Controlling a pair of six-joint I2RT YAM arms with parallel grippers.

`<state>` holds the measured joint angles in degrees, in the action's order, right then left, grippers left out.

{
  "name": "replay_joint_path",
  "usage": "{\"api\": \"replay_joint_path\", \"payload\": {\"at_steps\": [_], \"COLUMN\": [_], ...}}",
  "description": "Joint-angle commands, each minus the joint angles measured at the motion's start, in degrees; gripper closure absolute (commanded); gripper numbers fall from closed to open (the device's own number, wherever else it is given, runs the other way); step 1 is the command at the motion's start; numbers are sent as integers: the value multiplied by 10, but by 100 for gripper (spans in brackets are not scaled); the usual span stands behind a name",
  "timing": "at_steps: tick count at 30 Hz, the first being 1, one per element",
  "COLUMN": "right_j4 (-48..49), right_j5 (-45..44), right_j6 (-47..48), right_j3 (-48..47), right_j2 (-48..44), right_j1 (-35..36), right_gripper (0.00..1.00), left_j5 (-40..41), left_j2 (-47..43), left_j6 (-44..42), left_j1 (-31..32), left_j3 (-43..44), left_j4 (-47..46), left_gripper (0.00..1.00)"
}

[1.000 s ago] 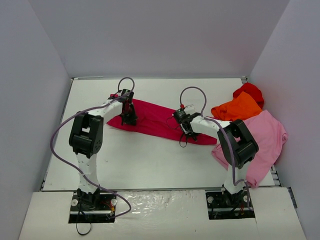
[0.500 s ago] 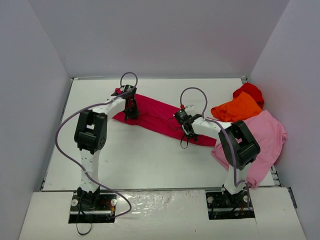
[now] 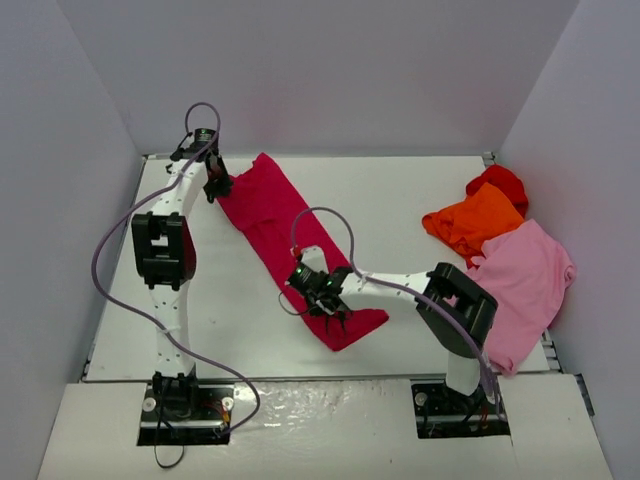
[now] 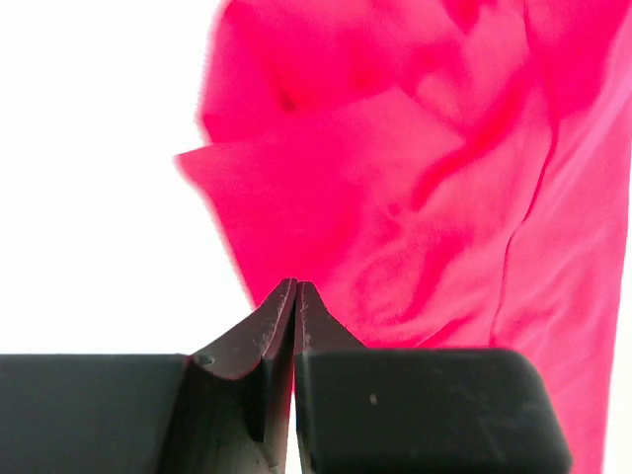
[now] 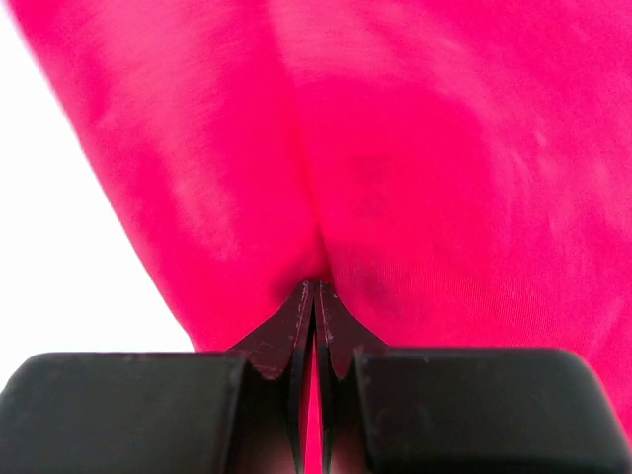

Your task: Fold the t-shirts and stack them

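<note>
Swung round since a sec ago: crimson t-shirt (image 3: 270, 215), then strung roughly L–R across mid-table, now diagonal, far left to near centre. Carried out to far-left corner: left gripper (image 3: 215, 186). Pulled back toward near edge: right gripper (image 3: 322, 297).

Top view: crimson t-shirt stretched as a long narrow band between both grippers, long axis from far left down to near centre. Far end at left gripper, near end at right gripper, w/ a short tail of cloth past it. Heaped at right side of white table (image 3: 400, 190), well apart from the band: light pink t-shirt (image 3: 535, 275), orange t-shirt (image 3: 478, 218), bright red t-shirt (image 3: 500, 182), none folded yet.

Left wrist: jaws shut tight, tips at cloth's edge, apparently nipping it. Crumpled crimson t-shirt (image 4: 425, 197) spreading ahead and right of tips, bare table to left.

Right wrist: jaws shut on a pucker of same crimson t-shirt (image 5: 444, 148). Cloth filling view ahead, table only at far left.

Judged next: band to be laid flat before folding. Each arm nearest its own end, so lowering together along that diagonal.
</note>
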<state>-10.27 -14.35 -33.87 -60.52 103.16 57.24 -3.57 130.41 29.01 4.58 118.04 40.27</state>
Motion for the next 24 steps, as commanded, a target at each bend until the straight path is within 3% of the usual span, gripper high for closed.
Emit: {"api": "replay_joint_path", "payload": {"at_steps": [1, 5, 7, 9, 11, 15, 19, 24], "right_j4": [-3, -1, -1, -1, -1, -3, -5, -2], "right_j5": [105, 88, 66, 7, -32, -42, 20, 120], "right_j6": [-52, -42, -42, -32, -17, -2, -2, 2], "right_j3": [-62, -140, -151, -161, -163, -144, -77, 60], "right_j2": [91, 119, 109, 71, 35, -53, -136, -206], "right_j1": [63, 84, 85, 82, 76, 30, -56, -149], "right_gripper": [100, 100, 100, 97, 82, 35, 27, 28], "left_j5": [2, 3, -3, -15, -32, -69, -116, -157], "left_j2": [-30, -40, -62, -141, -198, -285, -406, -530], "left_j6": [-18, -32, -31, -19, -8, -1, 15, 50], "left_j1": [-19, -19, -17, -8, 5, 30, 56, 70], "left_j3": [119, 163, 130, 49, -43, -177, -332, -527], "left_j4": [55, 101, 99, 54, 25, 34, 24, 23], "left_gripper": [100, 100, 100, 100, 100, 100, 100, 100]}}
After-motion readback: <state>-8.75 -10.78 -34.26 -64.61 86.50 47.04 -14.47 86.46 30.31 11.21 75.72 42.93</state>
